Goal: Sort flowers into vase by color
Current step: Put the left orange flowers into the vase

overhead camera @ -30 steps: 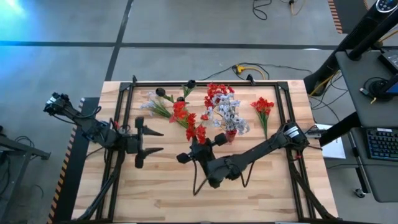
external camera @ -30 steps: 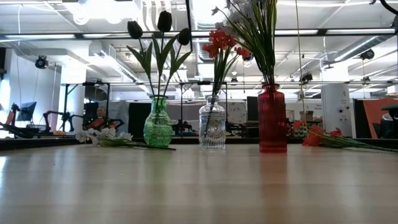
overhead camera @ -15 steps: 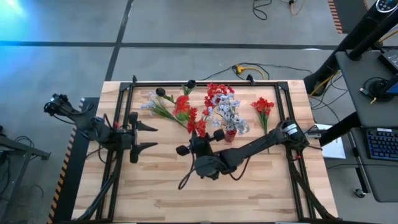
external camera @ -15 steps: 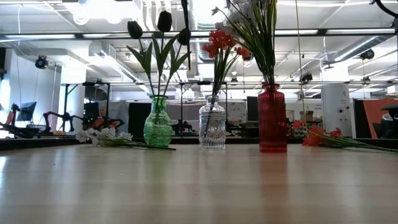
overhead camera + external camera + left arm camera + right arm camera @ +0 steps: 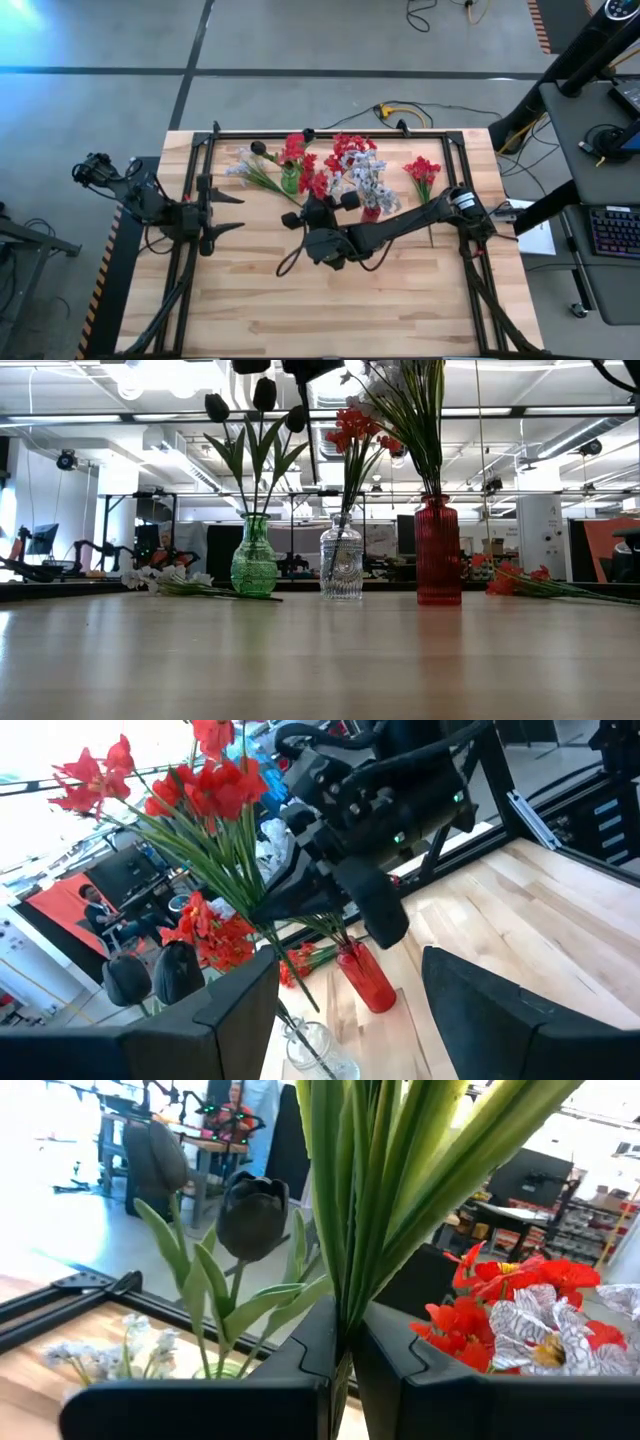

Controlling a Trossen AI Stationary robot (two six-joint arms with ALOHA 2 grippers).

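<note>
The right gripper [image 5: 303,203] is clamped shut on the green stems of a red spray [image 5: 303,170], held high over the middle of the table [image 5: 420,290]; in the right wrist view the stems [image 5: 345,1200] rise straight from between the closed fingers, and the blossoms are cut off above. In the low view only dark bits of this arm show at 12 o'clock, and the held blossoms are out of view.

The left gripper [image 5: 222,210] hovers at the table's 9 o'clock side, fingers apart and empty.

Three vases stand in a row at the far side: a green vase [image 5: 254,568] with dark buds [image 5: 264,394], a clear vase [image 5: 342,568] with red blossoms, a red vase [image 5: 438,552] whose blossoms are cropped.

Pale blue-white flowers [image 5: 243,167] lie loose toward 11 o'clock, and another red spray [image 5: 422,172] lies toward 2 o'clock.
</note>
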